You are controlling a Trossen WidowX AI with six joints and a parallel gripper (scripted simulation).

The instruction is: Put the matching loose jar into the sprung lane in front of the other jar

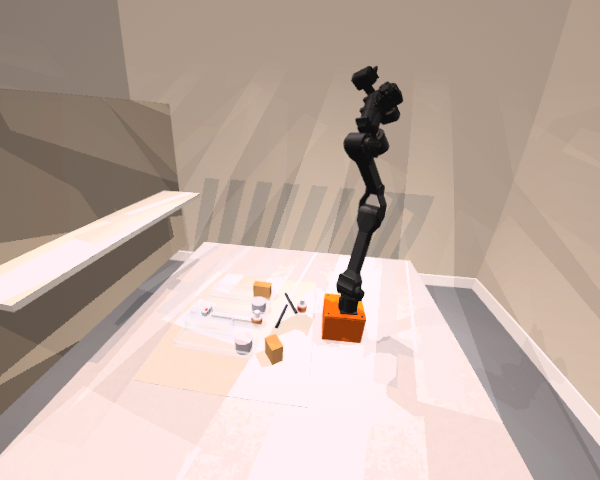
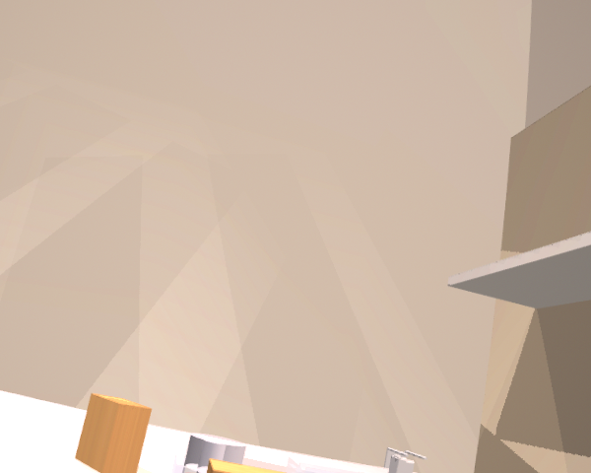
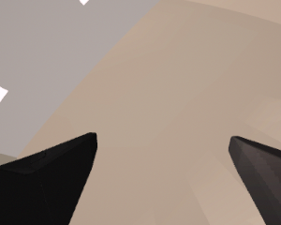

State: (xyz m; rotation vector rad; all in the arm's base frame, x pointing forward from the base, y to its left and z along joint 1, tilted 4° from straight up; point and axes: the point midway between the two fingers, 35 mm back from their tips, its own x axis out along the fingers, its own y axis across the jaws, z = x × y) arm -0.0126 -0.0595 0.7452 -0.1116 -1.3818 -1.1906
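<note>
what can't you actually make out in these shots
- Jar match: in the top view the small red-marked jars and the one in the clear lane are too small to compare.
- Pusher plate and front stop: too small and see-through in the top view.
- Exterior view: the bottom edge cuts off the wooden block and grey jar.
- Wrist view: the open hand faces wall and ceiling only.

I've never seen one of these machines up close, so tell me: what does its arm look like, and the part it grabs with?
The arm is matt black throughout, built of slim straight links joined by rounded, bulkier joints, with a boxy block at its tip. It stands on an orange box-shaped base. No cables, markings or labels show. The gripper has two plain black fingers that taper to blunt points.
</note>
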